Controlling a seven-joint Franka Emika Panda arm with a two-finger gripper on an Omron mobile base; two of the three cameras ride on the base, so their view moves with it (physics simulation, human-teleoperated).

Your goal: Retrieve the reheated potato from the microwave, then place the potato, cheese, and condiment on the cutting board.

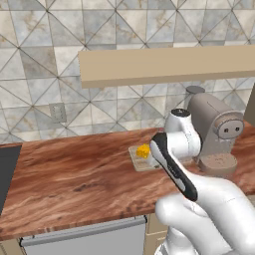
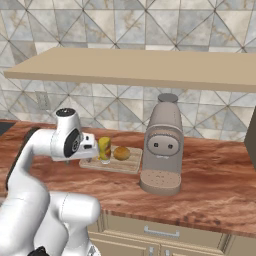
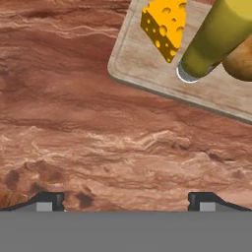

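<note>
The light wooden cutting board [image 3: 142, 69] lies on the brown counter, at the top right of the hand view. On it are the yellow cheese wedge [image 3: 165, 24], the upright condiment bottle [image 3: 216, 34] and the golden-brown potato [image 3: 241, 59], packed close together. My gripper [image 3: 126, 202] is open and holds nothing, over bare counter a short way from the board's edge. In the right base view the gripper [image 2: 92, 146] hovers at the board's [image 2: 117, 165] left end, beside the condiment [image 2: 104, 149] and potato [image 2: 121, 153]. The left base view has the cheese [image 1: 143, 151] on the board [image 1: 141, 164]. The microwave is out of view.
A grey coffee machine [image 2: 162, 150] stands on the counter just right of the board. A tan shelf [image 2: 150, 67] runs along the tiled wall above. A dark appliance edge [image 1: 6, 172] sits at the counter's far left. Cabinet drawers lie below the counter front.
</note>
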